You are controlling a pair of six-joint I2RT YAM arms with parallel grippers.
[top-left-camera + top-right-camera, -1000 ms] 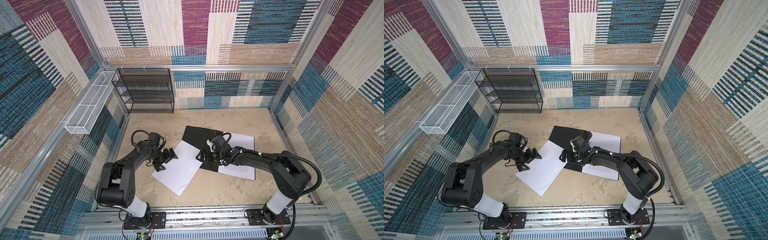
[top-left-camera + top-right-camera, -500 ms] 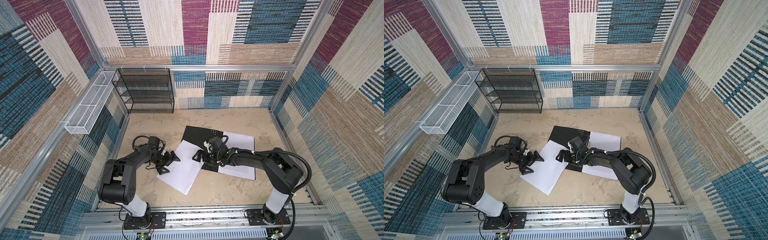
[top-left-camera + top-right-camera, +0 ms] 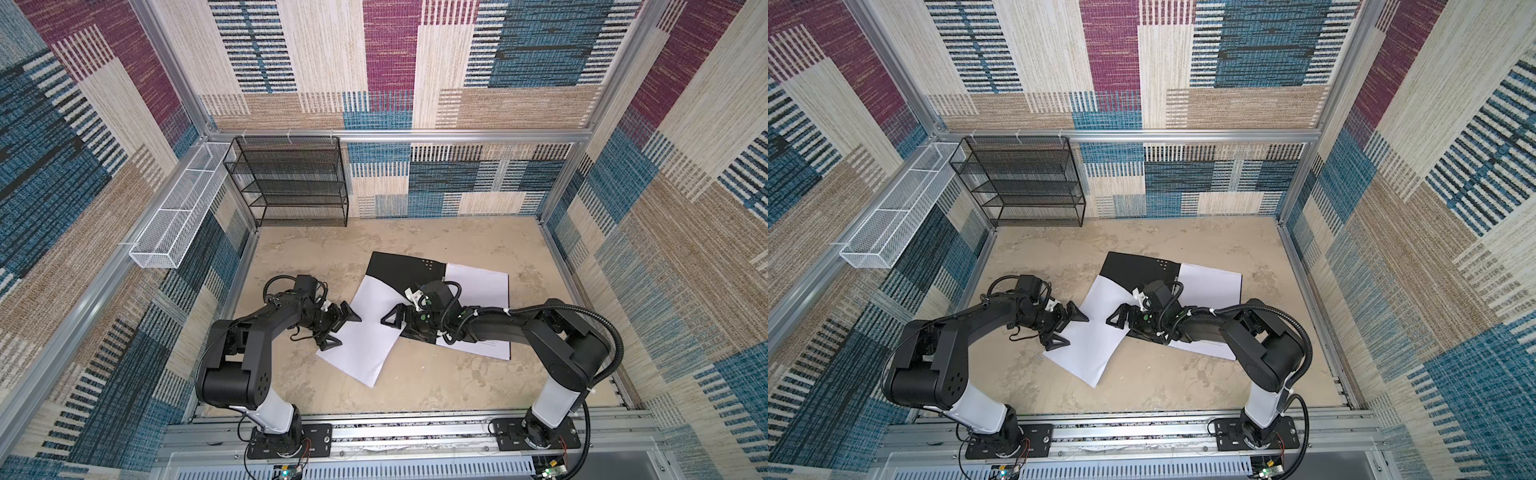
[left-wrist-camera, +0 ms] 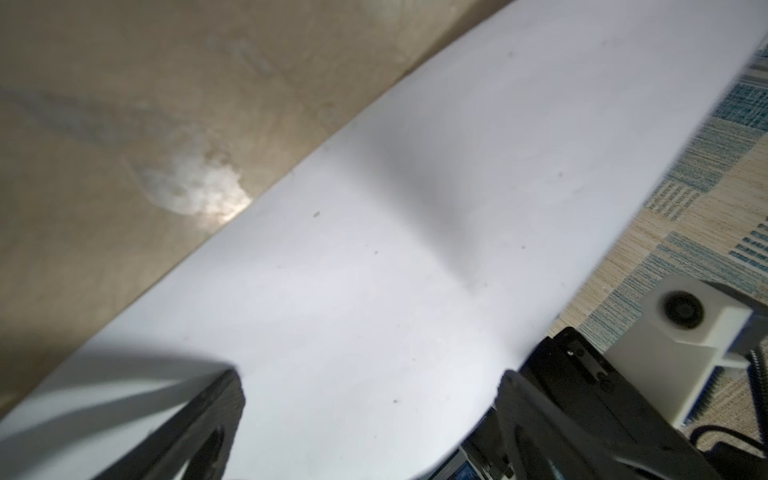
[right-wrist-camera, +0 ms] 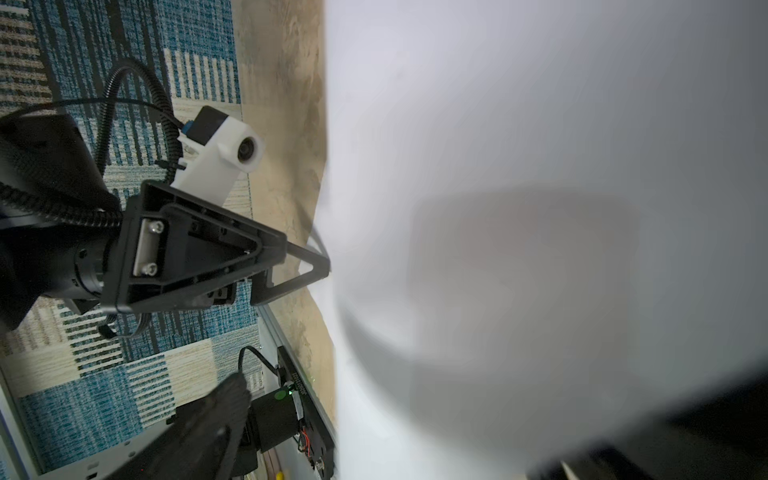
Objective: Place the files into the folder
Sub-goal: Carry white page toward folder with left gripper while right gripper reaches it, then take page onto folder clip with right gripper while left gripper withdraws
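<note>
Work at this moment is on the tilted sheet [image 3: 365,347], a blank white page lying mid-bench. Its far right corner overlaps the near left part of the folder [image 3: 399,270]. The folder lies open on the bench [image 3: 436,232], black inside up, and other sheets [image 3: 478,286] already cover its right half.

As I judge it, the step in hand is getting this stray page squared onto the folder. The next move calls for one set of fingers to close on an edge of the page, or press it flat. They would then slide it far and right until it sits with the rest.

Both arms reach low across the bench toward each other. The left gripper [image 3: 340,329] sits at the page's left edge, and the left wrist view shows paper running between its fingers [image 4: 199,424], which are spread wide and hold nothing. The right gripper [image 3: 395,328] faces it from the right, over the spot where page and folder overlap, fingers likewise released. The right wrist view shows the paper only as a close blur, so I cannot tell whether the page's edge is lifted.
</note>
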